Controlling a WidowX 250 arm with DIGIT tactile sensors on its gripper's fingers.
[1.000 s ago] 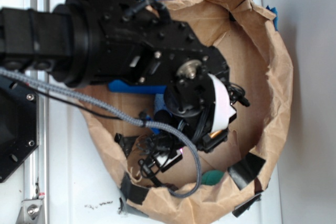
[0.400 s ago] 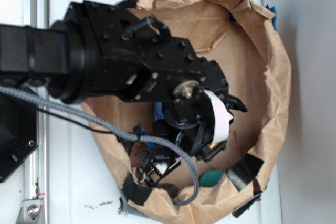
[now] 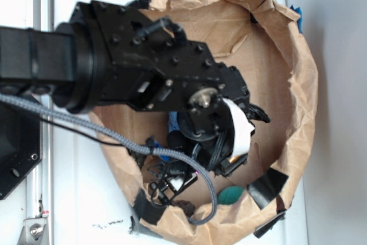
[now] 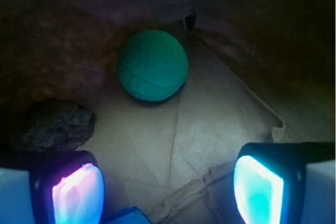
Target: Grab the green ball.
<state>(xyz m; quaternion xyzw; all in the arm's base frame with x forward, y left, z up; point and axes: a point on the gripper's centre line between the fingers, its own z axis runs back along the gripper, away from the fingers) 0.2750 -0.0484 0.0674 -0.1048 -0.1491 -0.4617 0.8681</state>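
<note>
The green ball (image 4: 152, 65) is round and dark green and rests on the brown paper floor against the bag's wall. In the exterior view only part of the green ball (image 3: 230, 194) peeks out below the arm, near the bag's front edge. My gripper (image 4: 168, 187) is open, its two glowing pads wide apart with bare paper between them. The ball lies ahead of the fingertips, a clear gap away. In the exterior view the gripper (image 3: 175, 182) is mostly hidden under the black arm.
A dark rough rock (image 4: 55, 124) lies just ahead of the left pad. A blue corner (image 4: 123, 217) shows at the bottom edge between the pads. The crumpled brown paper bag (image 3: 298, 84) walls in the whole area, with black tape (image 3: 266, 185) on its rim.
The arm has shifted a little towards the bag's front edge since a second ago. Between the last earlier frame and now nothing visibly moves.
</note>
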